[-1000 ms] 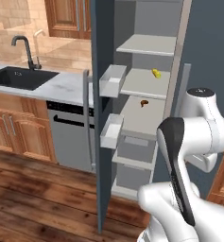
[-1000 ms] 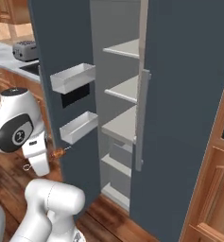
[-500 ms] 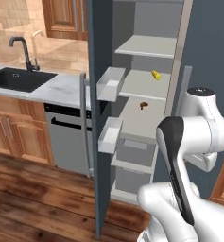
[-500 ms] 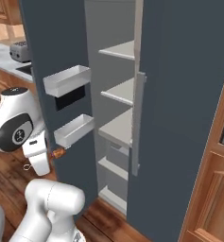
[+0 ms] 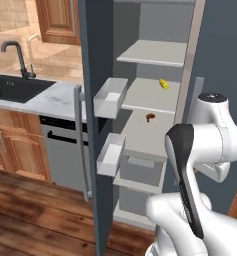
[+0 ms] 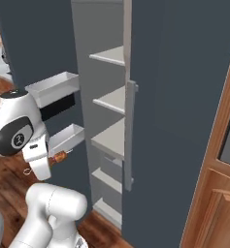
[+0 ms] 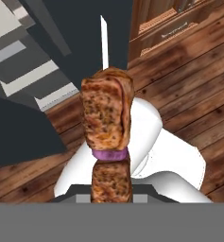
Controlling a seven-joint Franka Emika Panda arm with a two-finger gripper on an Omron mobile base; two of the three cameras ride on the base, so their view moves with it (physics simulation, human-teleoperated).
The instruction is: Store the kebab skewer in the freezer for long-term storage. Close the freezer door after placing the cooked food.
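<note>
In the hand view, the kebab skewer (image 7: 106, 127) stands between my fingers: brown grilled chunks, a purple ring and a white pointed tip. My gripper (image 6: 48, 159) is shut on it, low and in front of the open freezer. In the right base view the kebab skewer (image 6: 58, 156) pokes toward the lower door bin (image 6: 67, 137). The freezer (image 5: 150, 95) shows pale shelves. The freezer door (image 5: 95, 125) stands wide open and is seen edge-on, with two grey bins (image 5: 110, 97) on its inner side.
A small yellow item (image 5: 163, 84) and a brown item (image 5: 150, 117) lie on freezer shelves. The fridge's right door (image 6: 184, 97) is closed. A sink (image 5: 15, 89), faucet (image 5: 17, 55) and dishwasher (image 5: 62, 150) stand left of the door. A wood cabinet (image 6: 218, 193) stands at right.
Both base views have shifted, so the base has driven; the fridge now looks nearer and sits further left in the frame. The arm keeps its pose with the kebab skewer held.
</note>
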